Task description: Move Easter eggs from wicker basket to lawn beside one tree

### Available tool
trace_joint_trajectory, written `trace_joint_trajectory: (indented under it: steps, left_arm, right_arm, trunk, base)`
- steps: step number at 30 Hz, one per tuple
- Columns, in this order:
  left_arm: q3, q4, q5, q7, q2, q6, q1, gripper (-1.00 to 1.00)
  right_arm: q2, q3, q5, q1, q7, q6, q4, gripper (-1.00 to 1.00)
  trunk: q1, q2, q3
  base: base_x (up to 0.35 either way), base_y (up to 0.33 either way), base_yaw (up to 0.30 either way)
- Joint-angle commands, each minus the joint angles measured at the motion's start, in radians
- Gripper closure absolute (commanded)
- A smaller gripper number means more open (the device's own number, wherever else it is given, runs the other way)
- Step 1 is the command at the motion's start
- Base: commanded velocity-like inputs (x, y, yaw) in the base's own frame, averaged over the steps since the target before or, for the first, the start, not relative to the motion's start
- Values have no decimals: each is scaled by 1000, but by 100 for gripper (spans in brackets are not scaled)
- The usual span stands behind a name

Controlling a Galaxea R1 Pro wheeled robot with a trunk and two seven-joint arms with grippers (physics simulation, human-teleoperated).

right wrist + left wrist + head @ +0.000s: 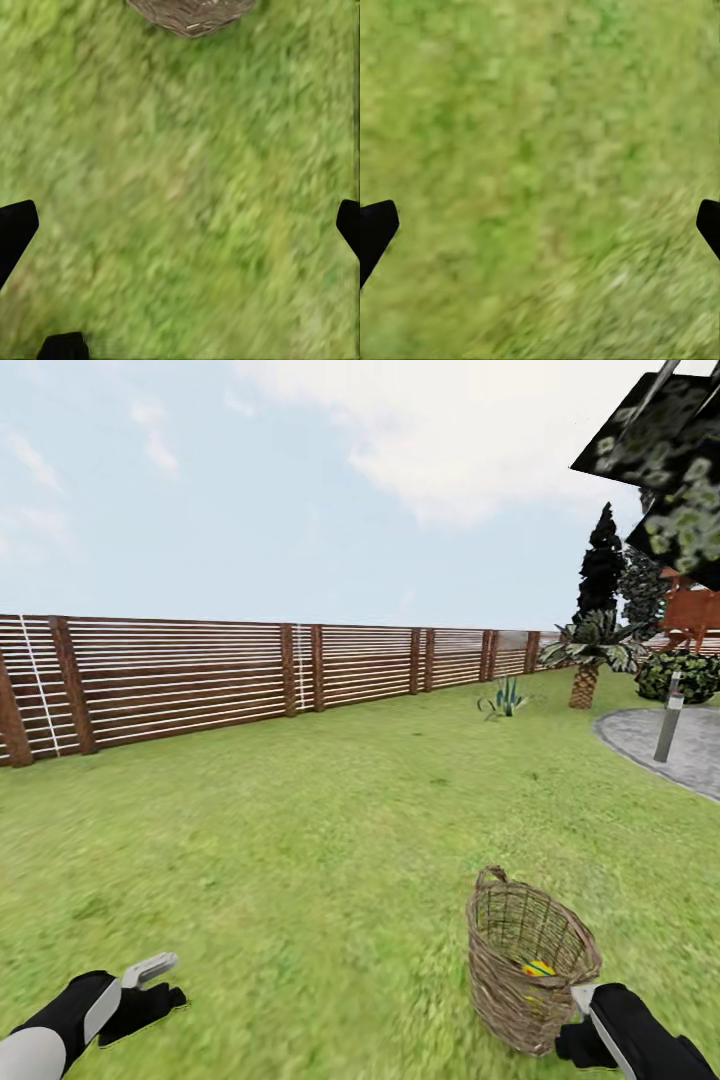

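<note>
Both wrist views show black fingertips [376, 229] at opposite edges of the picture with only grass between them, so the left gripper [540, 225] and the right gripper [180, 225] stand wide apart and hold nothing. In the head view the left gripper [150, 985] hangs over the lawn [300, 840] at near left. The right gripper [585, 1030] sits just beside the near side of the wicker basket [525, 960], whether touching I cannot tell. The basket stands at near right, leaning, its mouth facing up and toward the near right, handle at the far rim. One yellow egg [538, 967] shows inside. A wooden fence [250, 670] runs along the far side.
</note>
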Motion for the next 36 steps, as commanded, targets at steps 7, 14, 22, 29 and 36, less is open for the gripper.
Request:
trace_joint_trajectory:
  steps: [7,14,22,29,36]
  left_arm:
    - [-1,0,9,2,0,4,0,-100]
    - [-1,0,9,2,-13,2,0,-100]
    - [0,0,9,2,-18,3,0,-100]
    - [0,0,9,3,-28,3,0,-100]
    - [0,2,9,3,-34,2,0,-100]
  right_arm:
    - [-6,-4,10,0,-27,5,-2,-100]
    - [-25,-4,10,0,-28,4,-2,-100]
    - [-51,-3,8,0,-27,4,-3,-100]
    - [-45,-2,9,0,-27,4,-3,-100]
    - [-66,-6,9,0,-27,4,-4,-100]
  trunk:
    - [0,-1,-1]
    - [0,-1,-1]
    - [0,-1,0]
    - [0,-1,6]
    - [0,-1,13]
  base:
    - [278,206,0]
    - [310,138,0]
    - [326,87,-32]
    - [328,81,-213]
    - [328,27,-235]
